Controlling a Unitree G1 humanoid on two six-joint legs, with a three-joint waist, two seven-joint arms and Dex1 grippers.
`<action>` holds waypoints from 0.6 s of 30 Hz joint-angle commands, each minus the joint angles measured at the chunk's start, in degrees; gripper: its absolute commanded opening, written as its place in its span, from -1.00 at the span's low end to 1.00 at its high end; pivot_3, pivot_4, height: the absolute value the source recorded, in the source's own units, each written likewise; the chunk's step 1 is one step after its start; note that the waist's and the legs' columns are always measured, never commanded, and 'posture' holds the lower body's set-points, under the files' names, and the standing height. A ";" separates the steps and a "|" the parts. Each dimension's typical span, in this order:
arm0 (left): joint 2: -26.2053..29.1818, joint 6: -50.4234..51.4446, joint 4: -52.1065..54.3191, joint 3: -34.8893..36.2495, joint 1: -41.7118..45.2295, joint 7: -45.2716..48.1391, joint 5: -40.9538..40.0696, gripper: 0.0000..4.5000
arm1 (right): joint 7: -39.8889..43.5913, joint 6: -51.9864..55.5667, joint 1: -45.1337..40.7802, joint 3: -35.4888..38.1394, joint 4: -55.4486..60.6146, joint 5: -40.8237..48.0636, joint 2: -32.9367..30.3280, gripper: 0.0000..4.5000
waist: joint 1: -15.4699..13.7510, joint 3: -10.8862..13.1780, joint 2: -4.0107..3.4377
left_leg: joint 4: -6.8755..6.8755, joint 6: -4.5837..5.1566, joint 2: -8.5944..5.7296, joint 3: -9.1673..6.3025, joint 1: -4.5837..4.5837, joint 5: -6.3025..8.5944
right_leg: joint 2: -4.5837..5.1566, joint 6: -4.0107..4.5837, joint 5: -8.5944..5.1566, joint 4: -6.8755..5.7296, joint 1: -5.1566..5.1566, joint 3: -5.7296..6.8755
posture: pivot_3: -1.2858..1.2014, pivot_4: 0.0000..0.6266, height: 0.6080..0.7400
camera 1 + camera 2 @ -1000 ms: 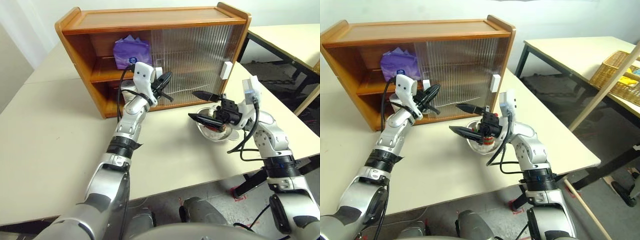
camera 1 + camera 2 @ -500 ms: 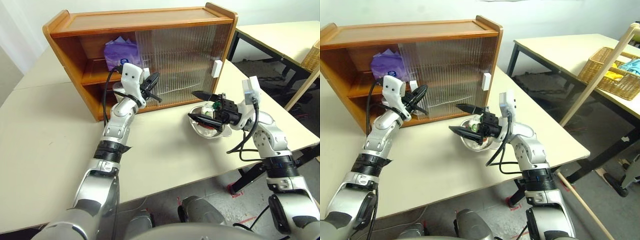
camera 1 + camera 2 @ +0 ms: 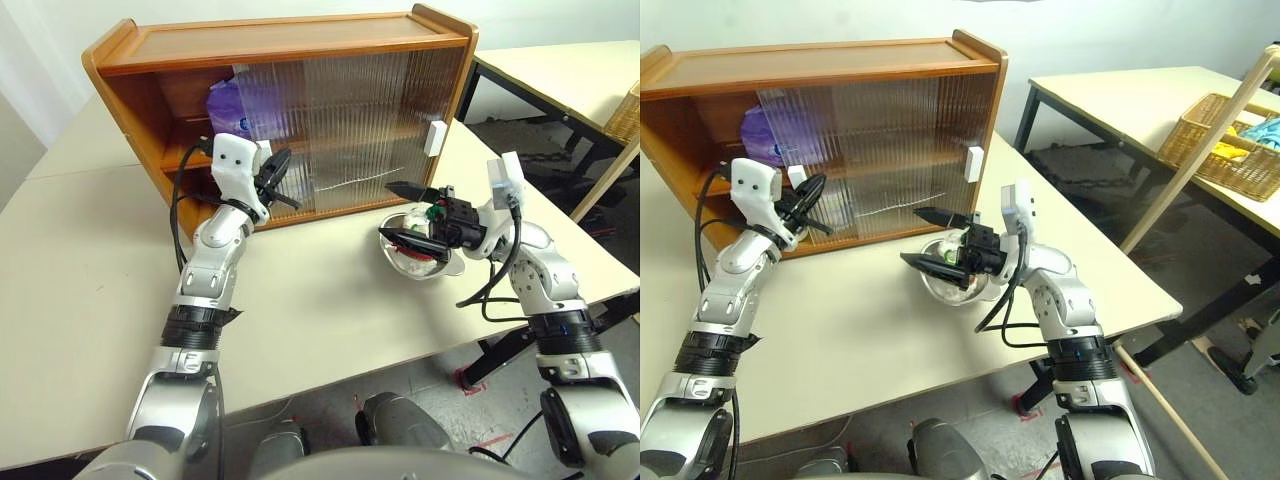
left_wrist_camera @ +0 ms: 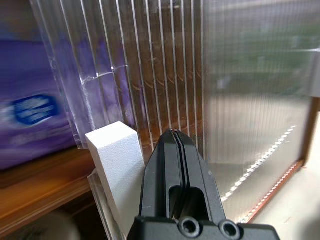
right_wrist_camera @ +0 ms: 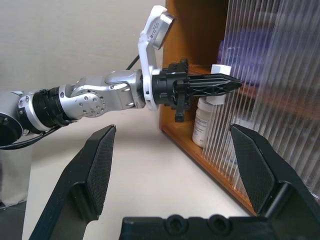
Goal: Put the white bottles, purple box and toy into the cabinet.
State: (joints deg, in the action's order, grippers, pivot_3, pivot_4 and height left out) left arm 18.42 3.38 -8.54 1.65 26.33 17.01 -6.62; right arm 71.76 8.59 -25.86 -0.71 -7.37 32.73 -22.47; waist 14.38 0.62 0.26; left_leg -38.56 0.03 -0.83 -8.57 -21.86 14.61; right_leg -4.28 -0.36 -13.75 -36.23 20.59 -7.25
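Left eye view: cabinet (image 3: 300,40) at 12 o'clock on table (image 3: 90,300).
Left claw (image 3: 285,160): fingers pressed together, beside white door handle (image 4: 115,165).
Right claw (image 3: 400,212): spread wide, empty, above steel bowl (image 3: 420,262) at 3 o'clock.
Purple box (image 3: 225,100): upper shelf, partly behind ribbed door (image 3: 340,120).
White bottle (image 5: 205,122): lower shelf, at door's edge.

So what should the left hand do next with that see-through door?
Probably nudge the white handle a little further toward the cabinet's left end. The left gripper is shut, right beside that handle on the sliding door's edge. A gap is open at that end, where part of the purple box and a white bottle show uncovered.
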 commanded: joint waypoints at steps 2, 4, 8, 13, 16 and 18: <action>1.34 3.21 3.32 3.28 -3.71 -2.25 0.39 -0.97 | 1.61 -0.29 -1.05 0.03 -1.08 0.05 0.09 1.00 | 0.00 0.00 0.00 | 0.01 -0.03 0.01 -0.10 -0.01 0.02 | 0.03 0.02 -0.01 0.00 0.02 -0.02 | -0.16 -1.00 1.00; 1.50 3.85 4.63 3.59 -4.68 -2.48 0.38 -0.97 | 2.08 -0.17 -1.19 0.03 -1.28 0.22 0.20 1.00 | -0.11 0.00 0.00 | 0.03 -0.08 0.01 -0.12 -0.01 0.05 | 0.03 0.06 -0.03 0.00 0.04 -0.02 | -0.15 -1.00 1.00; 2.32 5.52 8.63 5.93 -8.51 -3.35 -0.05 -0.97 | 3.70 -0.58 -2.20 -0.24 -2.68 -0.04 0.35 1.00 | -0.33 0.00 0.00 | 0.18 -0.12 0.04 -0.14 0.00 0.07 | 0.03 0.18 -0.07 0.00 0.10 -0.01 | -0.14 -1.00 1.00; 3.87 6.67 10.97 8.33 -11.18 -3.62 -0.06 -0.97 | 4.09 -0.92 -2.87 -0.55 -3.91 -0.69 0.97 1.00 | -1.18 0.00 -0.01 | 0.45 -0.28 0.06 -0.03 0.06 0.04 | -0.05 0.39 -0.12 0.00 0.19 0.03 | -0.12 -1.00 1.00; 4.89 6.62 10.92 9.69 -12.02 -3.85 -0.04 -0.97 | 4.36 -0.95 -2.98 -0.82 -4.24 -0.95 1.26 1.00 | -2.10 0.00 -0.01 | 0.60 -0.36 0.12 -0.04 0.09 -0.02 | -0.12 0.53 -0.10 -0.01 0.22 0.06 | -0.12 -1.00 1.00; 5.58 6.75 10.94 10.69 -12.44 -4.04 -0.08 -0.97 | 4.43 -0.92 -3.12 -0.86 -4.41 -1.01 1.40 1.00 | -2.76 0.00 -0.01 | 0.66 -0.41 0.17 -0.11 0.09 -0.06 | -0.14 0.70 -0.02 -0.02 0.26 0.07 | -0.11 -1.00 1.00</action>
State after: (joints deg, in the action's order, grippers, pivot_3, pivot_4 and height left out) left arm 23.28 8.81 3.35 10.26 14.75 14.16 -7.01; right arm 75.81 8.02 -28.40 -1.03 -11.30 32.68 -21.09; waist 11.62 0.62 0.25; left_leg -37.88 -0.39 -0.62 -8.74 -21.78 14.54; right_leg -4.42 0.57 -13.63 -36.25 20.87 -7.18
